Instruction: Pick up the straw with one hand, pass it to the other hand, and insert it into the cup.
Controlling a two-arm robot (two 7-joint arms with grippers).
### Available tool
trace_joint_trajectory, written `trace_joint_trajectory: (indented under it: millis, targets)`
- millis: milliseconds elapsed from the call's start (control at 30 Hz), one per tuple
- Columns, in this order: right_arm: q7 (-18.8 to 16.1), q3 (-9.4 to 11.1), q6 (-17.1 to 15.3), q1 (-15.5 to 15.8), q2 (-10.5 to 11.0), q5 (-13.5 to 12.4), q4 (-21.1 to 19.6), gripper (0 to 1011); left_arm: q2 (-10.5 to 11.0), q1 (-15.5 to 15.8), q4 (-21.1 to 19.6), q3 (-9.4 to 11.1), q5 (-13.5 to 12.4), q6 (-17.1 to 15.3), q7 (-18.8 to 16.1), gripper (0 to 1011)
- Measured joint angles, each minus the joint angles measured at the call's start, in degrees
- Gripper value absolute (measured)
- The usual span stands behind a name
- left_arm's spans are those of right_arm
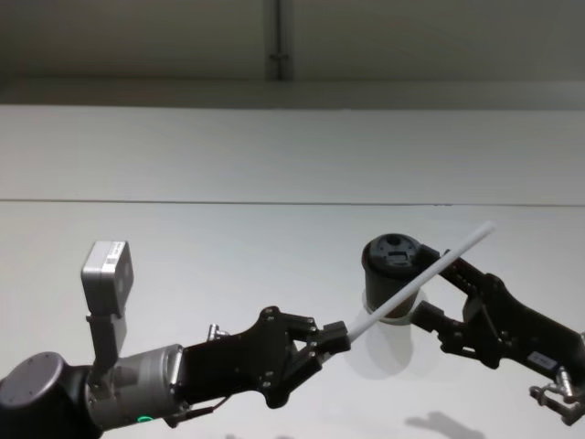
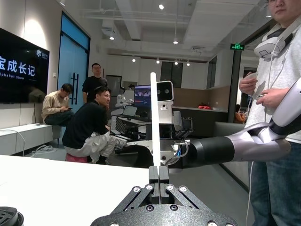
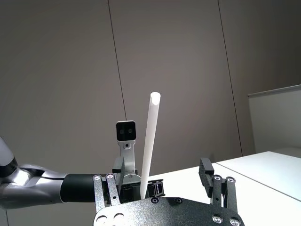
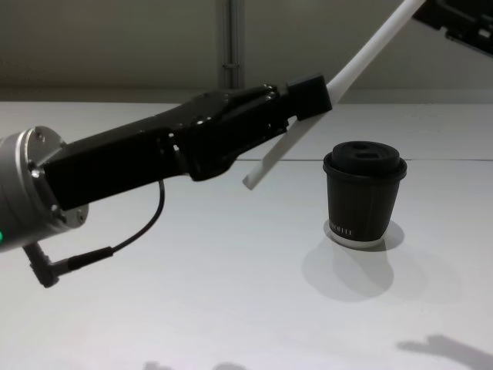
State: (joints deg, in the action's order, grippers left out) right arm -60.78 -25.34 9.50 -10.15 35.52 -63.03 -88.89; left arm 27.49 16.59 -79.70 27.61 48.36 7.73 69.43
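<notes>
Handover step, by the look of it. Clamped tight on the straw [image 1: 420, 274] a little above its lower end with the left gripper [image 1: 336, 337], reaching in from 8 o'clock in the head view; pads [image 2: 159, 176] pressed together on the tube in the left wrist view. Held in the air, slanting from 7 o'clock up to 2 o'clock. Crosses in front of the cup [image 1: 391, 256] in the head view, yet apart from it in the chest view: above it and off to its 10 o'clock, with the short lower end hanging free over the table [image 1: 183, 274]. Cup upright, lid on, at about 4 o'clock from the table's middle. Straddled along its upper half by the right gripper [image 1: 437, 288], in from 4 o'clock with fingers spread apart, not closed on anything; nearer one finger than the other in the right wrist view.

To do it well:
- Centre the right fingers on the straw before closing, to avoid shoving it sideways against the left grip.
- Close square across the tube, firmly, but not hard enough to flatten thin plastic.
- Take hold high enough to leave a long free end below for the lid's opening.
- Open the left only after a sure right pinch, then draw back toward 8 o'clock, clear of the lower end.
- Watch for pivoting of a slick tube in a two-point pinch: go slowly, and check the tilt before heading for the cup.
</notes>
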Motion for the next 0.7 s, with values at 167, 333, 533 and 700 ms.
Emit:
trace_joint_trajectory:
  millis: [167,333,533,700]
  targets:
    - [0.49,-0.57,-0.18,-0.59,-0.54,0.22,-0.01,1001,0.00,0.00,0.00,0.00,0.00,0.00,0.00,0]
    - [0.70,-1.03,-0.54,-1.19,-0.95,0.12,0.09,1001,0.00,0.00,0.00,0.00,0.00,0.00,0.00,0]
    - [0.89,-1.69,-1.06,-1.74,-1.14,0.16,0.10,1001,0.00,0.00,0.00,0.00,0.00,0.00,0.00,0]
    - [0.89,-1.67,-1.05,-1.73,-1.13,0.15,0.09,1001,0.00,0.00,0.00,0.00,0.00,0.00,0.00,0]
